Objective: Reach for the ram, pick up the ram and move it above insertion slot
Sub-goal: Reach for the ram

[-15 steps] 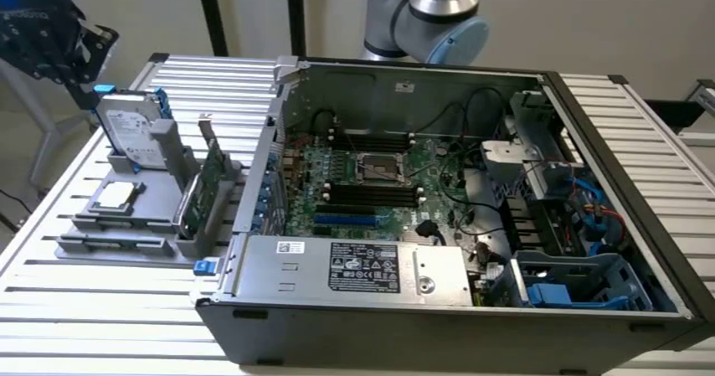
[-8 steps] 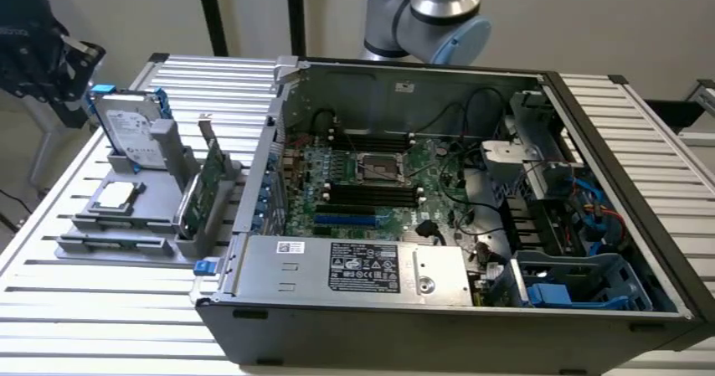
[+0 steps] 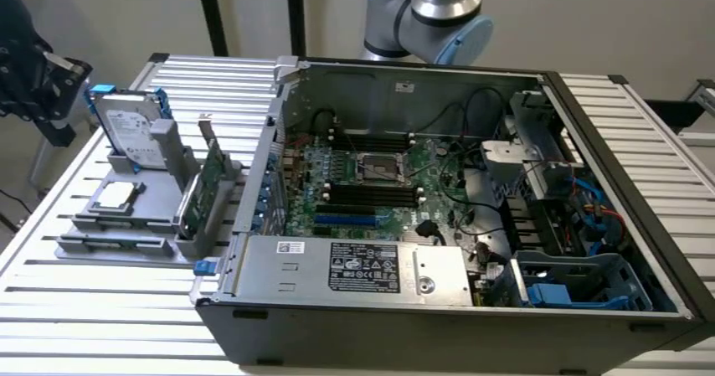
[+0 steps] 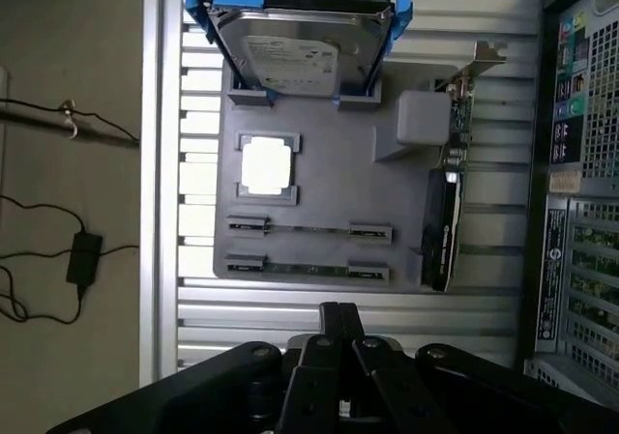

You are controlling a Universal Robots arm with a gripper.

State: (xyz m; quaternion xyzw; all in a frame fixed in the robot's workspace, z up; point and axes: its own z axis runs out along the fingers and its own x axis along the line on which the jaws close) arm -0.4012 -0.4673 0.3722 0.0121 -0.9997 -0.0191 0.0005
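Ram (image 4: 308, 271) lies edge-on, a thin green strip slotted in the grey holder (image 4: 319, 197) on the surface (image 4: 193, 308). Gripper (image 4: 339, 310) hovers close, fingers pressed together. Hard drive (image 4: 295, 52) label unreadable.

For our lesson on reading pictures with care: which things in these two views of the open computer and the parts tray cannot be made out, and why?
Ram: wrist view, seen edge-on in the tray, so its chips are hidden.
Label on the power supply: exterior view, print too small to read.
Arm: exterior view, cut off by the top edge.
Gripper: wrist view, cut off by the picture's edge.
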